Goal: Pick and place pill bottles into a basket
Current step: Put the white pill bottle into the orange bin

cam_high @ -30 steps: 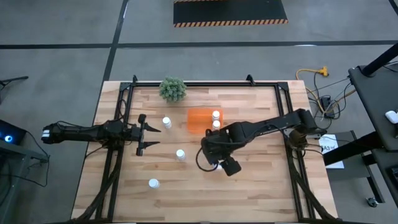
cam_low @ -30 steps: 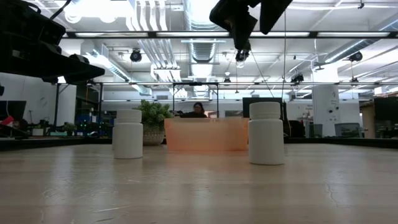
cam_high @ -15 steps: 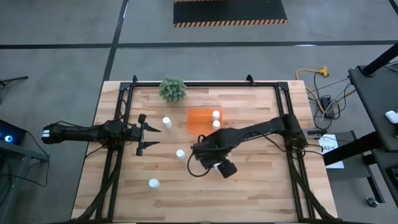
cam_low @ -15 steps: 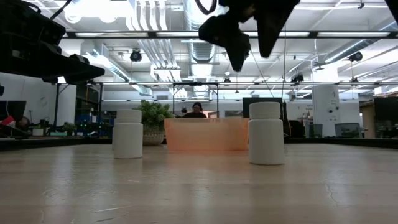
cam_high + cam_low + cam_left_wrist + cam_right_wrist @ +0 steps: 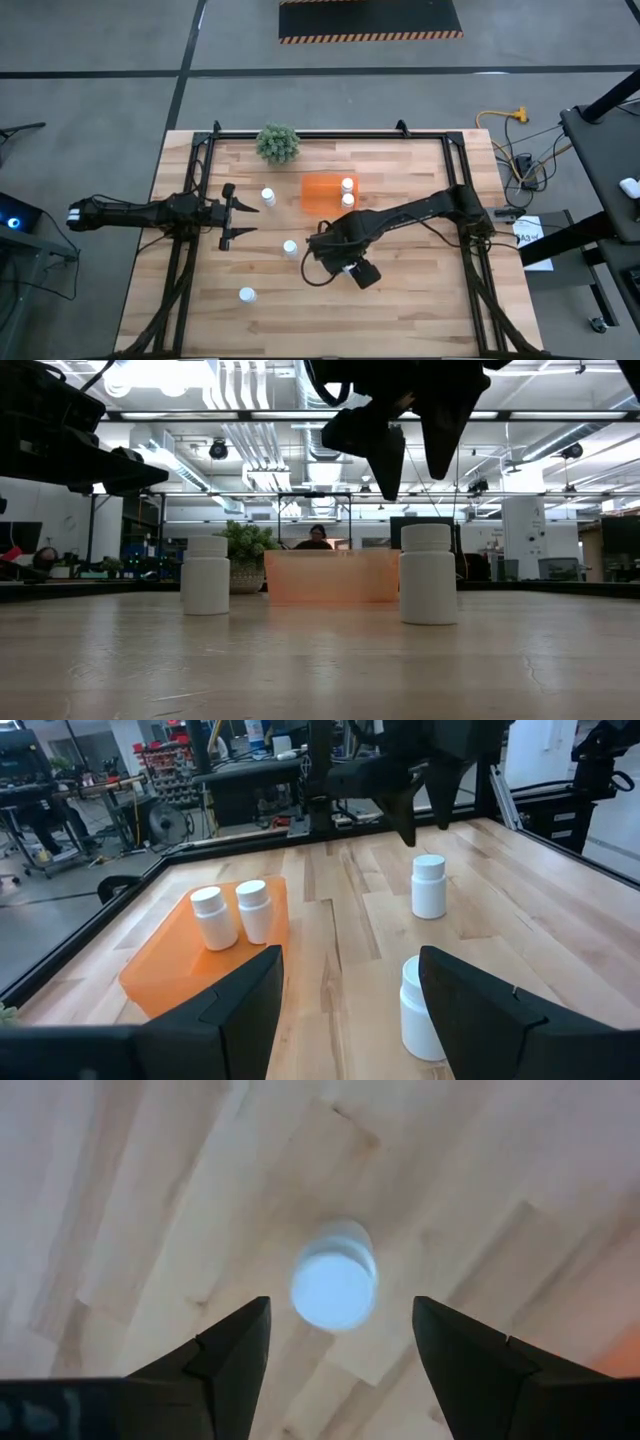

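Note:
Two white pill bottles (image 5: 347,192) stand upright in the orange basket (image 5: 320,193), against its right wall. Four more stand on their bases on the wood table: one (image 5: 268,197) left of the basket, one (image 5: 290,248) nearer the middle, one (image 5: 247,295) by the near edge, one under my right gripper. My right gripper (image 5: 310,245) points down, open, above the bottle right of the middle one; its fingers (image 5: 385,455) hang well clear of the cap (image 5: 428,535). My left gripper (image 5: 235,212) waits open at the table's left side, level, with nothing in it.
A small green plant (image 5: 278,143) stands at the far edge, behind the basket. Black frame rails (image 5: 185,250) run along the table's left and right sides. A person (image 5: 318,537) sits in the room beyond the table. Bare wood lies right of the bottle under my right gripper.
My right gripper has come down, ending over the bottle right of the middle one. No bottle has moved.

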Controlling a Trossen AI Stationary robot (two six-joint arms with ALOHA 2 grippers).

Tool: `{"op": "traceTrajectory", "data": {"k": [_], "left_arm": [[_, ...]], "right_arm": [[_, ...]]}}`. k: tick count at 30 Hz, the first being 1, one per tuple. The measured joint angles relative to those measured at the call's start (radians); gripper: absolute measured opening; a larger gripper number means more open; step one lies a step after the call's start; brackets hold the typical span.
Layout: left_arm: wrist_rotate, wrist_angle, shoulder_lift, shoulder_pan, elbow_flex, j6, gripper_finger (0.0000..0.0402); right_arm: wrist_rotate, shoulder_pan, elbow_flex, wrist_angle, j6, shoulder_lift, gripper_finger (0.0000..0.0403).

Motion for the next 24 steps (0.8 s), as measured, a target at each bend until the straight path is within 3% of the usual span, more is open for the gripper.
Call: {"op": "traceTrajectory", "data": {"k": [11, 24], "left_arm": [[0.0, 0.0, 0.0, 0.0, 0.0, 0.0, 0.0217], [0.0, 0.0, 0.0, 0.0, 0.0, 0.0, 0.0217]], "right_arm": [[-0.02, 0.004, -0.108, 0.106, -0.005, 0.0, 0.0233], [-0.018, 0.004, -0.141, 0.149, -0.003, -0.001, 0.0233]]}}
